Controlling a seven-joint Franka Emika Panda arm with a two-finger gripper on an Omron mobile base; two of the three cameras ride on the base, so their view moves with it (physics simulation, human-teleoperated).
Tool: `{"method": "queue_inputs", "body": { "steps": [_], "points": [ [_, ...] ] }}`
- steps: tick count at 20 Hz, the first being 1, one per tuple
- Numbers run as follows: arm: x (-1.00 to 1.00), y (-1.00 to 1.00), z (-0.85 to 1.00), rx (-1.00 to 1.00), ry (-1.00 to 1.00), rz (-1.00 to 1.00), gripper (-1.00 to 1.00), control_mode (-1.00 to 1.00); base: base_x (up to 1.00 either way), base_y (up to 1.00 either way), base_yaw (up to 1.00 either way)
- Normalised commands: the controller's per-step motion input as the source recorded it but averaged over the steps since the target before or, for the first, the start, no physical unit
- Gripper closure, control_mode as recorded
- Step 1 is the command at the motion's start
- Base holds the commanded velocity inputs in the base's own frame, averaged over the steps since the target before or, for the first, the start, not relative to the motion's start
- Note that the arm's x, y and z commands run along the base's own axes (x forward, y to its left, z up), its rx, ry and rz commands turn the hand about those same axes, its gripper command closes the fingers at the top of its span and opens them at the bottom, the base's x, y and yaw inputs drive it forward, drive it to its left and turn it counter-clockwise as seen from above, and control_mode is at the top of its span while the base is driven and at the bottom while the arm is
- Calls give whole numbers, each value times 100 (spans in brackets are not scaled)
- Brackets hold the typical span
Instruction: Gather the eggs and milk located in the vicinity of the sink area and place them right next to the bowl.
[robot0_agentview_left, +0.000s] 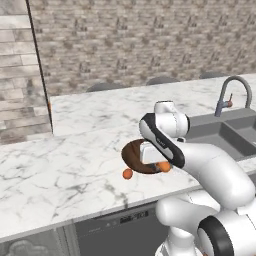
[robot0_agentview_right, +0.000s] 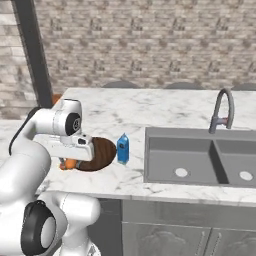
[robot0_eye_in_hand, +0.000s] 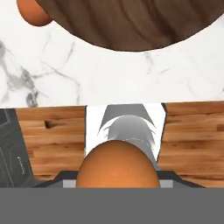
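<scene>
Holding one egg (robot0_eye_in_hand: 117, 164) between its closed fingers, the gripper (robot0_eye_in_hand: 117, 177) hangs beside the bowl (robot0_eye_in_hand: 131, 22), another egg (robot0_agentview_left: 127, 173) lying near

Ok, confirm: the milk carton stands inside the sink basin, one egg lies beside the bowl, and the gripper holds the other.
Wrong on the milk carton: the right base view shows it on the counter between bowl and sink. One egg beside the bowl, other egg gripped: correct.
</scene>
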Motion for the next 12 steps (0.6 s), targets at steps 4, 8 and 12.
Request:
{"method": "queue_inputs", "body": {
  "steps": [4,8,12],
  "points": [
    [0,40,-4,0,-4,-13,100,-100,0,18,-5],
    [0,28,-16,0,-4,-24,100,-100,0,0,0],
    [-1,11,-42,0,-18,-46,100,-100,0,0,0]
  ]
}}
